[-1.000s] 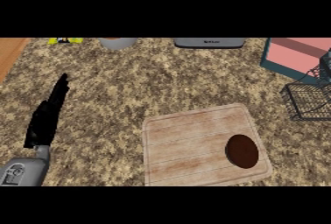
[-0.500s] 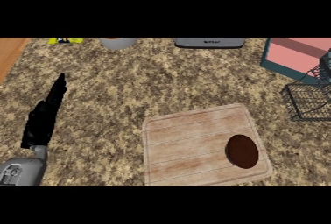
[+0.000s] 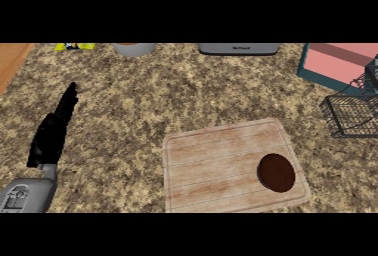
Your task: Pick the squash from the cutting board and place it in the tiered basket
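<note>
Speckled brown-and-tan stone counter [image 3: 170, 95] fills the frame, with a strip of orange wood at the upper left edge. We see a pale wooden cutting board [image 3: 214, 170] lying slightly askew in the lower centre and right. On its lower right part rests the squash [image 3: 277, 172], a dark brown oval lying flat on the board and touched by nothing.

At the left of the frame our left hand [image 3: 53, 135] rises from a grey forearm [image 3: 26, 196] at the lower left corner. Its black fingers point straight up toward the upper edge, relaxed and grasping nothing, well apart from the board. We see no right hand.

At the right edge stands the black wire tiered basket [image 3: 354, 117], only partly in view, near the board's upper right corner but apart from it. Behind it sits a pink and teal box [image 3: 336, 62]. Along the top edge we make out a grey appliance [image 3: 238, 48], a grey bowl [image 3: 134, 48] and something small and yellow [image 3: 74, 46], perhaps a toy; it is cut off by the frame.
</note>
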